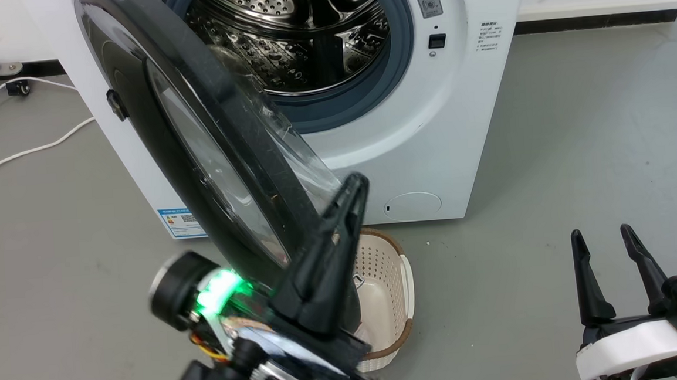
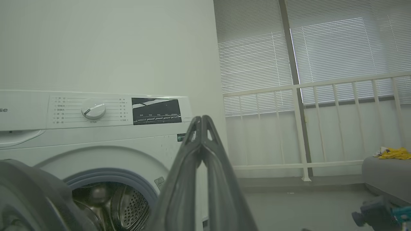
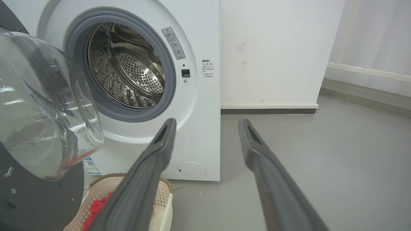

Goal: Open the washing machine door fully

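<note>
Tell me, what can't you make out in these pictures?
- Head view: whether the left gripper touches the washing machine door; they overlap.
- Head view: much of the laundry basket, behind door and gripper.
- Right wrist view: the basket's red contents, cut by the bottom edge.
- Head view: the label print, too small.

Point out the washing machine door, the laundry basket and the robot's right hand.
washing machine door (image 1: 204, 157): head view, on its glass pane.
laundry basket (image 1: 379, 275): head view, on its perforated inner wall.
right hand (image 1: 601, 232): head view, midway between its fingertips.
</note>
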Available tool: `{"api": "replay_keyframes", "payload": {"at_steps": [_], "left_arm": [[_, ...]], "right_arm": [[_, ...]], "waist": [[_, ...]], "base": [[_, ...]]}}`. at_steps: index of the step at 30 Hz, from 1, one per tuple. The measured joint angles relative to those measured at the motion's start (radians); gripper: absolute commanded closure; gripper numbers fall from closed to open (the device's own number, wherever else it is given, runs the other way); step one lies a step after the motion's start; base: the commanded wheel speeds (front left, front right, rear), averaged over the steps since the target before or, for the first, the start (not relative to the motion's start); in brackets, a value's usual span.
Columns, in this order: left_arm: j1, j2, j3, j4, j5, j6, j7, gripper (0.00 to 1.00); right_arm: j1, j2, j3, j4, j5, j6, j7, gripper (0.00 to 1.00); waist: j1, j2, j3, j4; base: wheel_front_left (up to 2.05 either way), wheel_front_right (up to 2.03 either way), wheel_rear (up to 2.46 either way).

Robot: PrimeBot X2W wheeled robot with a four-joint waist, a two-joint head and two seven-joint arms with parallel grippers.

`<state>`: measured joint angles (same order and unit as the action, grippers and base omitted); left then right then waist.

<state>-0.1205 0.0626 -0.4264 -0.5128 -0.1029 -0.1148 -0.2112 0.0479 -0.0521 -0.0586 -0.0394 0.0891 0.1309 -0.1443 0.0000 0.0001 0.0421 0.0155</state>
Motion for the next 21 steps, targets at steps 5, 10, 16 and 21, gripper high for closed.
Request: {"api": "replay_keyframes", "payload": {"at_steps": [5,10,16,21], "left_arm": [[0.057,0.021,-0.078,0.045,-0.017,-0.005,0.016,1.00],[0.126,0.036,-0.141,0.115,-0.028,-0.006,0.036,1.00],[0.180,0.050,-0.172,0.192,-0.050,-0.004,0.044,1.00],[0.174,0.047,-0.156,0.237,-0.052,0.010,0.032,1.00]], "right_arm": [[-0.003,0.000,0.000,0.000,0.000,0.000,0.000,0.00],[-0.012,0.000,-0.002,0.002,0.000,0.000,-0.002,0.00],[-0.025,0.000,-0.002,0.005,0.004,0.000,-0.005,0.00],[-0.036,0.000,0.002,0.011,0.010,0.000,-0.009,0.00]], "waist": [[0.0000,0.0000,0.019,0.001],[0.0000,0.0000,0.036,0.001],[-0.0001,0.0000,0.056,0.004],[0.0000,0.0000,0.073,0.006]], "base": [[0.00,0.00,0.00],[0.00,0.00,0.00],[0.00,0.00,0.00],[0.00,0.00,0.00]]}}
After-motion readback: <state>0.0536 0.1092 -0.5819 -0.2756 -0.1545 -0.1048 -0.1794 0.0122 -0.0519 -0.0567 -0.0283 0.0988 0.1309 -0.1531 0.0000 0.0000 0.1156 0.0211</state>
